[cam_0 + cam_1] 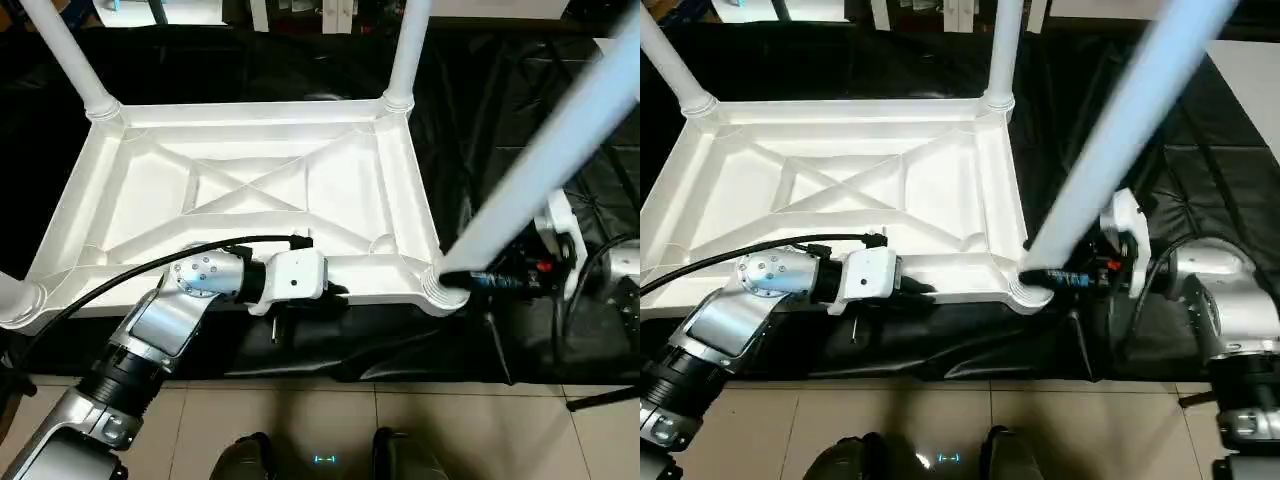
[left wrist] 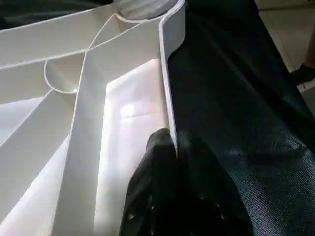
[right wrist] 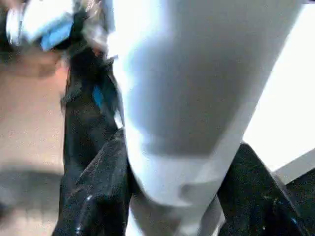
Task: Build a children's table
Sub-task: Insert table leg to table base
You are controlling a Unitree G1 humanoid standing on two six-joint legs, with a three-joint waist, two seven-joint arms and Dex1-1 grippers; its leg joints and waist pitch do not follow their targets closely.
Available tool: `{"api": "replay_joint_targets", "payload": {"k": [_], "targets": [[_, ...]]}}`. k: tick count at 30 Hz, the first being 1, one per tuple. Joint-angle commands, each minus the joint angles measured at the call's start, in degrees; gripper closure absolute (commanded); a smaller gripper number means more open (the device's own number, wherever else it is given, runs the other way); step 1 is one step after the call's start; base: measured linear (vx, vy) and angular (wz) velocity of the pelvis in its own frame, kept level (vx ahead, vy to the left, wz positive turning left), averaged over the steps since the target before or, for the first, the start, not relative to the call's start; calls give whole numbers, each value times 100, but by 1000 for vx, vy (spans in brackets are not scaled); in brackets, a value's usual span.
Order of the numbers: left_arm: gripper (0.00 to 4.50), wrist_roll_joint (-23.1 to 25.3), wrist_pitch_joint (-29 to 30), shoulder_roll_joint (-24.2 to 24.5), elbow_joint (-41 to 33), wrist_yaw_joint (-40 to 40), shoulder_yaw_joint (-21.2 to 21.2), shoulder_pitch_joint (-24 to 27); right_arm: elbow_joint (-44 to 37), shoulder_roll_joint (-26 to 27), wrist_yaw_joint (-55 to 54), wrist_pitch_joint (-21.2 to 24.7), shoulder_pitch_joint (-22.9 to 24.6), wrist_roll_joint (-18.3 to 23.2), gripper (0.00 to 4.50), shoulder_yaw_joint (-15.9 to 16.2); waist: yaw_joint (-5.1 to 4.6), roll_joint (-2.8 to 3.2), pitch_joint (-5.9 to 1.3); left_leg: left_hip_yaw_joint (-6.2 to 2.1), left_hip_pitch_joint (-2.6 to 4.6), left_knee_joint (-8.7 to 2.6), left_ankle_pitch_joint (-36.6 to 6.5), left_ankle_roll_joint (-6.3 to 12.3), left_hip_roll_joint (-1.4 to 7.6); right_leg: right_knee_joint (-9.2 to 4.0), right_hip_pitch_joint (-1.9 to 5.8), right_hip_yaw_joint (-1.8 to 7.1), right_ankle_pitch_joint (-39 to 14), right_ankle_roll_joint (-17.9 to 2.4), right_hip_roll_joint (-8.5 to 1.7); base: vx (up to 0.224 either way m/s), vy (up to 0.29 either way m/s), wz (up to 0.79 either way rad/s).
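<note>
Tabletop: it (image 1: pixel 250 190) is lying upside down on the black-draped surface (image 1: pixel 500 110), ribbed underside facing up, with legs standing in its corner sockets.

Left eye view: the left pincer (image 1: pixel 335 292) is reaching in level from the near side, forearm angling up from the lower left, and is sitting on the tabletop's near rim. The near-right leg (image 1: pixel 540 165) is rising out of its corner socket (image 1: pixel 443 287), leaning toward the camera.

Right eye view: the right pincer (image 1: pixel 1065 277) is coming in from the right, wrist bent inward, and is meeting that leg just above the socket.

Left wrist view: the black fingers (image 2: pixel 157 162) are pinching together on the thin upright rim wall, one on each side, so the left pincer is clamped on the tabletop.

Right wrist view: one dark finger (image 3: pixel 93 191) is showing on each side of the white tube, lying against it, so the right pincer is clamped on the near-right leg.

Step in hand, as judged: pulling the near-right leg out of its socket.

Doing it well: the left arm should be holding the rim down firmly while the right is drawing the tube straight out, in line with the socket, since a tilted pull could jam it or skid the tabletop.
</note>
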Motion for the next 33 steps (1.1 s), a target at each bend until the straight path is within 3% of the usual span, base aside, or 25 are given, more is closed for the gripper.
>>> {"api": "replay_joint_targets", "payload": {"k": [1,4,6,10,15,16,17,18,19,20,21,23,24,26,28,30,33], "targets": [[450,-46,-122,-112,13,-145,-377,272,-33,123,-510,284,-78,495,255,-509,-21,-186,-324,7,55,-314,-204,1075,144,-364,313,80,-385,-1867,-120,0,0,0],[450,-45,-87,-122,-71,-88,-387,380,-39,363,-1110,809,21,1004,258,-978,-17,-185,-342,15,78,-312,-68,1046,145,-347,303,87,-191,-1872,-111,0,0,0],[450,34,-74,-138,-140,64,-372,500,-417,632,-1680,1436,279,1643,258,-1460,12,-161,-343,25,75,-312,65,1090,141,-326,312,92,84,-1869,-108,0,0,0],[450,34,-74,-138,-140,64,-372,500,-417,632,-1680,1436,279,1643,258,-1460,12,-175,-351,35,60,-304,162,1095,115,-317,316,70,264,-1817,-87,0,0,0],[450,59,-83,-143,-148,110,-366,523,-560,689,-1828,1588,342,1811,259,-1549,5,-176,-318,35,69,-339,-114,934,119,-376,306,88,-231,-1684,-110,0,0,0],[450,261,-26,-353,-77,800,-176,556,-1227,1047,-2981,1709,459,3317,259,-1806,22,-63,-333,20,85,-338,-43,913,123,-357,307,96,-137,-1696,-123,0,0,0],[450,484,78,-663,13,1721,103,596,-2046,1484,-4470,1832,573,5487,259,-2115,38,-91,-324,6,111,-342,39,939,151,-360,307,127,113,-1618,-150,0,0,0],[450,495,85,-681,14,1772,118,599,-2086,1497,-4542,1838,581,5653,259,-2125,28,-106,-336,-9,101,-356,-6,963,153,-360,300,93,75,-1556,-126,0,0,0],[450,536,112,-754,17,1967,177,614,-2238,1546,-4820,1863,612,6296,259,-2165,31,-98,-342,-22,105,-360,25,938,143,-357,310,91,48,-1512,-125,0,0,0],[450,542,131,-796,4,2053,207,627,-2323,1495,-4931,1846,645,6935,259,-2114,-1,-144,-328,-5,58,-369,-94,889,82,-398,335,83,-169,-1397,-83,0,0,0],[450,535,150,-826,-24,2092,216,648,-2404,1463,-5044,1868,673,7457,259,-2094,-16,-152,-316,-7,15,-381,-123,873,63,-417,350,81,-281,-1333,-96,0,0,0],[450,547,193,-862,-104,2101,199,710,-2552,1398,-5091,2086,742,8159,259,-2072,-40,-120,-315,-5,13,-391,-204,861,50,-460,344,81,-544,-1193,-108,0,0,0],[450,547,193,-862,-104,2101,199,710,-2552,1398,-5091,2086,742,8159,259,-2072,-62,-129,-322,-9,-12,-391,-110,887,36,-455,351,71,-456,-1127,-94,0,0,0],[450,608,218,-914,-221,2101,170,817,-2679,1417,-5094,2764,812,8380,259,-2234,-92,-130,-328,-7,-23,-380,16,937,20,-446,336,60,-291,-1101,-70,0,0,0],[450,660,223,-950,-248,2126,172,853,-2801,1536,-5241,3019,838,8403,259,-2367,-99,-129,-344,-6,-34,-362,212,1010,16,-412,338,64,76,-1125,-58,0,0,0],[450,690,225,-967,-251,2141,174,862,-2858,1620,-5318,3113,836,8403,259,-2441,-98,-122,-357,-6,-32,-351,389,1075,16,-376,329,46,405,-1160,-54,0,0,0],[450,737,259,-975,-273,2224,156,877,-2993,1898,-5479,3300,760,8403,259,-2698,-98,-106,-353,-4,-31,-350,426,1103,28,-367,317,39,487,-1221,-61,0,0,0]]}}
